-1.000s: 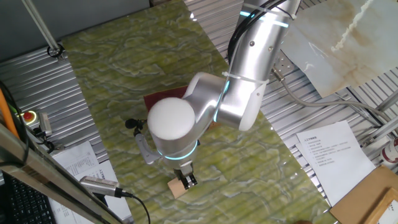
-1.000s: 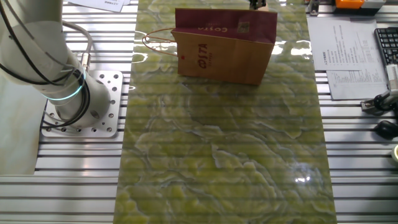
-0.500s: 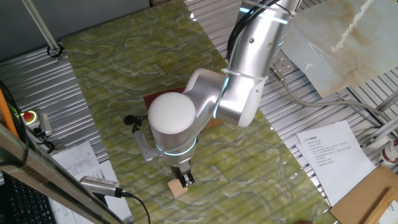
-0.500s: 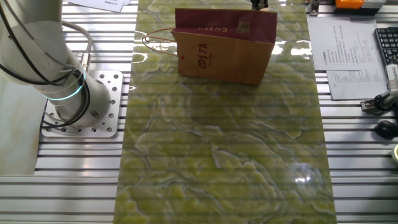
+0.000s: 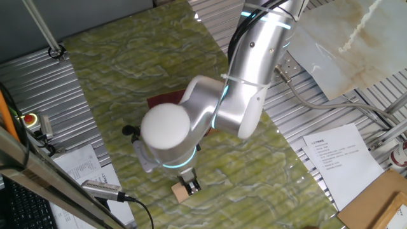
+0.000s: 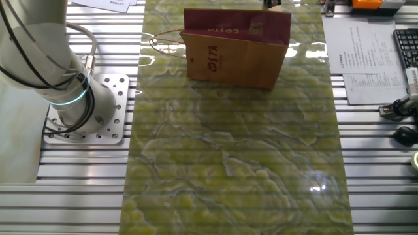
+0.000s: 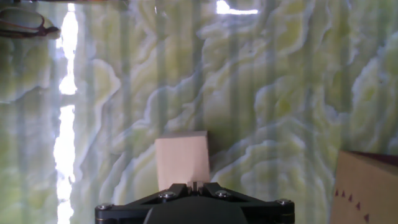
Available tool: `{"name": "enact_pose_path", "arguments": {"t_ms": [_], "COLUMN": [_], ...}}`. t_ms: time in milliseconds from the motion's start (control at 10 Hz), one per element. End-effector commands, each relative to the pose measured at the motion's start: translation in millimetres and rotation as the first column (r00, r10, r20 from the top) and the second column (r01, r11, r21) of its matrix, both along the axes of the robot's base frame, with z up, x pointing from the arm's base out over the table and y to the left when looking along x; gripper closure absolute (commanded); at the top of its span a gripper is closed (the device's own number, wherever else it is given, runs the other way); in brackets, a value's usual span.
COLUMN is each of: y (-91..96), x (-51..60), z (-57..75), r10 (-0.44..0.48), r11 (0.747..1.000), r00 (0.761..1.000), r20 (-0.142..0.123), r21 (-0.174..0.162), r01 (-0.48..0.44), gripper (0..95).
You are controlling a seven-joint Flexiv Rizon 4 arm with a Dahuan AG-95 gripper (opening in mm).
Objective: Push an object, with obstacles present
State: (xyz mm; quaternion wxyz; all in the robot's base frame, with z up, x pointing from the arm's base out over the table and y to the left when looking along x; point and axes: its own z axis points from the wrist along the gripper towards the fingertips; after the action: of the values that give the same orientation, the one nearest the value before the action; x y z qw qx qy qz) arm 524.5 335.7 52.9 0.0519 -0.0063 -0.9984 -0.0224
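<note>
The object, a small light-tan wooden cube (image 5: 181, 192) (image 7: 181, 160), lies on the green marbled mat near its front edge. My gripper (image 5: 190, 184) (image 7: 194, 185) is shut, fingertips together right against the cube's near face, with nothing held between them. The obstacle, a brown paper bag with a maroon band (image 6: 235, 49), stands at the mat's far end in the other fixed view and hides part of the cube there. The arm covers most of the bag (image 5: 166, 100) in one fixed view. A corner of the bag (image 7: 367, 186) shows at the lower right of the hand view.
The mat (image 6: 235, 163) lies on a slatted metal table. Printed sheets (image 5: 334, 152) (image 6: 366, 62), a keyboard (image 6: 406, 46) and a red button box (image 5: 28, 119) sit off the mat. The robot base (image 6: 85, 108) stands left of the mat. A string handle (image 7: 22, 22) of the bag shows at top left.
The arm's big elbow joint has swung left and slightly down. The gripper tip and the cube have barely shifted. The bag has not moved.
</note>
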Motion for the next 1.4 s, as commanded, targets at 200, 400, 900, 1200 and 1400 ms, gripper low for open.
{"name": "enact_pose_path", "arguments": {"t_ms": [200,400,900,1200,1400], "y": [7.8,20.5,20.4,18.6,16.7], "x": [-14.2,-18.9,-13.9,0.7,10.0], "z": [-10.7,-13.6,-13.9,-16.2,-14.5], "r10": [-0.003,-0.019,-0.014,-0.014,-0.015], "r11": [1.0,1.0,1.0,1.0,1.0], "r00": [1.0,1.0,0.998,0.995,0.994], "r20": [0.006,0.006,0.062,0.099,0.106], "r21": [0.002,0.003,0.01,0.012,0.011], "r01": [0.003,0.019,0.013,0.013,0.014], "gripper": [95.0,95.0,95.0,95.0,95.0]}}
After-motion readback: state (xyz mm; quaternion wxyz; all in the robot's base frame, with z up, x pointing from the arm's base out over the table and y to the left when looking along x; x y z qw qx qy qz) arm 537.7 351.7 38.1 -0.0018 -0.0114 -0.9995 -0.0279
